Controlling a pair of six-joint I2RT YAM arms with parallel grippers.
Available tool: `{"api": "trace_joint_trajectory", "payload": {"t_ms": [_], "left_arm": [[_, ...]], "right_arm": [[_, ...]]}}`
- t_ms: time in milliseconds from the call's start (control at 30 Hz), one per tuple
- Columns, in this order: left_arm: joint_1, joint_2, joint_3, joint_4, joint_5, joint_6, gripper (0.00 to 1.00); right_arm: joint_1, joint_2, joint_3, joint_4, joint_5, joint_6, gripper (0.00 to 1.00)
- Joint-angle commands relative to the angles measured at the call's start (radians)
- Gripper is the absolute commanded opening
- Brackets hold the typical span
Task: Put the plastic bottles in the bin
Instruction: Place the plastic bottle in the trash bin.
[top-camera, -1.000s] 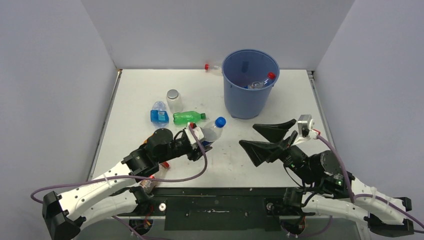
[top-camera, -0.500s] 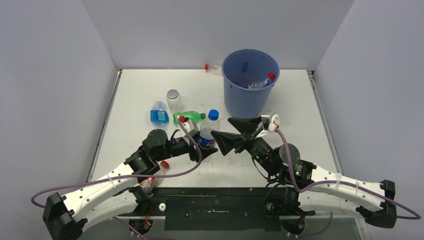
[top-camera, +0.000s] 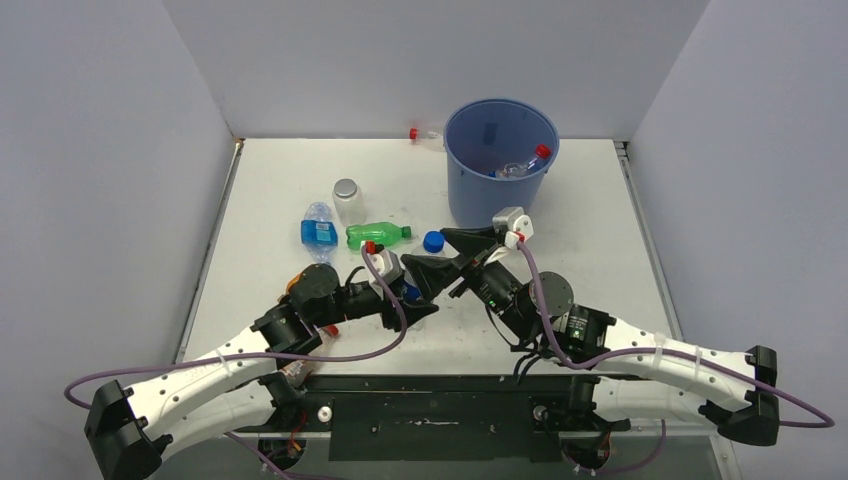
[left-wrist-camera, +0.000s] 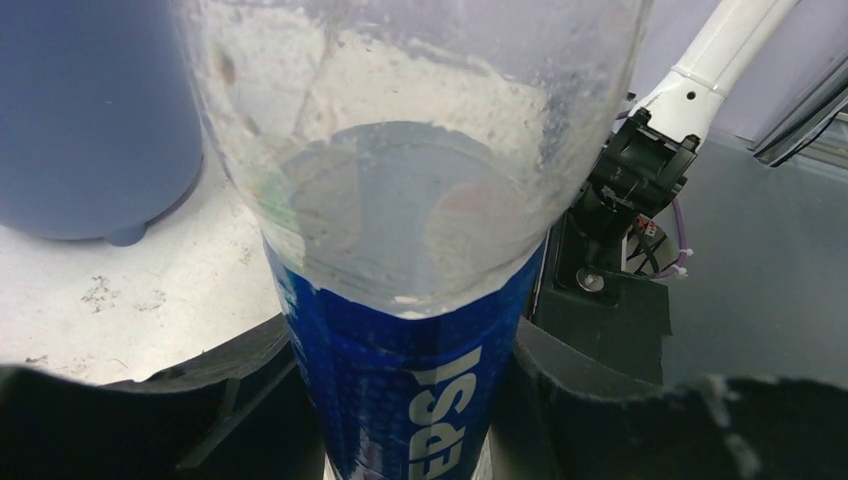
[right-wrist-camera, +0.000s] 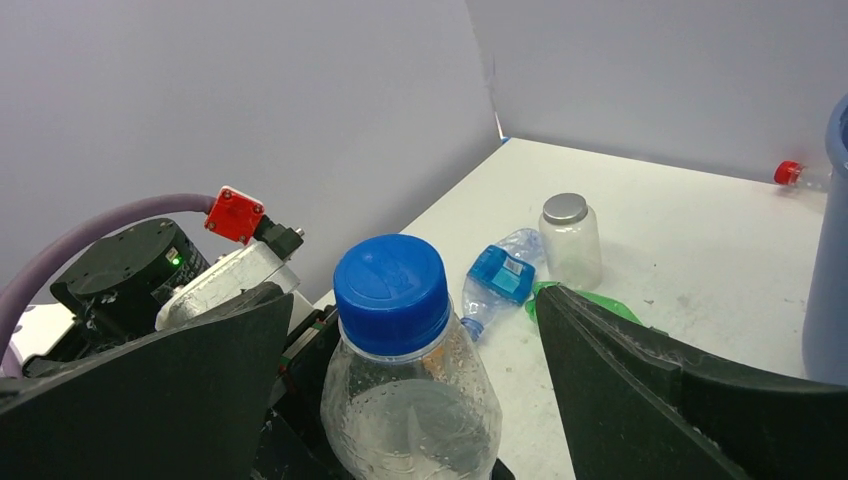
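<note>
While the Pepsi bottle (left-wrist-camera: 400, 390) is held upright over the middle of the surface (top-camera: 600, 200), clamped low on its blue label by the left tool (top-camera: 402, 290), the right tool (top-camera: 438, 252) stands wide open, a finger on either side of the blue cap (right-wrist-camera: 390, 285), apparently touching nothing. I judge this a handover. To do it well, the right tool should close squarely on the neck just under the cap before the left lets go; a loose hold could tip the bottle. The bin (top-camera: 490, 205) stands just behind, other bottles (top-camera: 520, 166) already inside.
</note>
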Motion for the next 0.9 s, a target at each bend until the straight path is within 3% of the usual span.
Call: {"api": "trace_joint_trajectory", "payload": {"t_ms": [0, 167, 367, 733, 833, 867], "left_arm": [[-0.004, -0.023, 0.002, 0.038, -0.011, 0.026, 0.25], [-0.007, -0.034, -0.007, 0.045, -0.016, 0.035, 0.25], [-0.008, -0.032, -0.005, 0.045, -0.012, 0.041, 0.25], [-0.021, -0.052, -0.007, 0.024, -0.033, 0.068, 0.25], [-0.022, -0.060, -0.009, 0.023, -0.040, 0.074, 0.28], [-0.024, -0.063, -0.010, 0.024, -0.046, 0.077, 0.33]], "right_arm": [[0.001, -0.033, 0.074, -0.040, 0.032, -0.006, 0.98], [0.001, -0.087, 0.079, -0.056, 0.034, -0.009, 0.94], [0.000, -0.025, 0.121, -0.087, 0.008, -0.005, 0.87], [0.001, 0.035, 0.167, -0.166, 0.016, 0.003, 0.46], [0.000, 0.040, 0.177, -0.198, 0.037, -0.006, 0.16], [0.000, 0.034, 0.176, -0.202, 0.049, -0.009, 0.07]]}}
